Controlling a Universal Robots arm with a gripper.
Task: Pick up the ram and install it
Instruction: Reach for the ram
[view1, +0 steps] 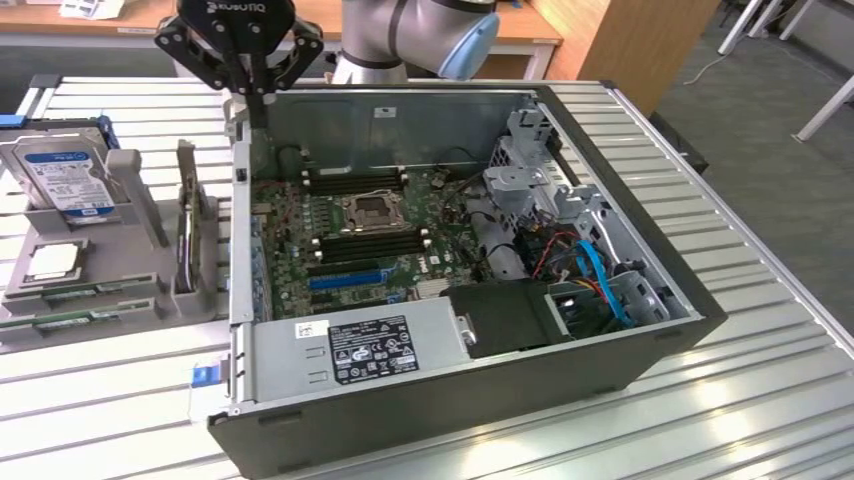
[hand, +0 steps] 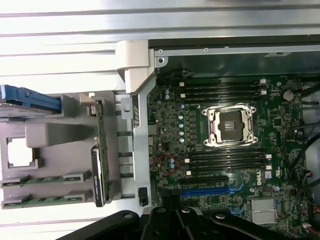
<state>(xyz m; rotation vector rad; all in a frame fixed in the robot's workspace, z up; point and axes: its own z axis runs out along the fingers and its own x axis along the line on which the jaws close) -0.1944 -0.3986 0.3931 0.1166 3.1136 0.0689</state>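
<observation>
Two thin green ram sticks (view1: 70, 294) lie flat in the front slots of a grey holder (view1: 134, 170) at the exterior view's left; the wrist view shows them as green strips (hand: 44, 180). My black gripper (view1: 252, 100) hangs shut with nothing in it above the back left corner of the open computer case (view1: 441, 390). It is well apart from the ram. In the wrist view the gripper (hand: 176, 214) sits over the motherboard's edge. Black memory slots (hand: 227, 160) flank the bare processor socket (hand: 230, 125).
A blue-labelled hard drive (view1: 60, 175) stands in the holder's back, and a chip (view1: 54, 262) lies in its middle. An upright card (view1: 187, 235) stands beside the case wall. Inside the case are a long blue slot (hand: 205, 191), a power supply (view1: 360, 350) and blue cables (view1: 601, 280).
</observation>
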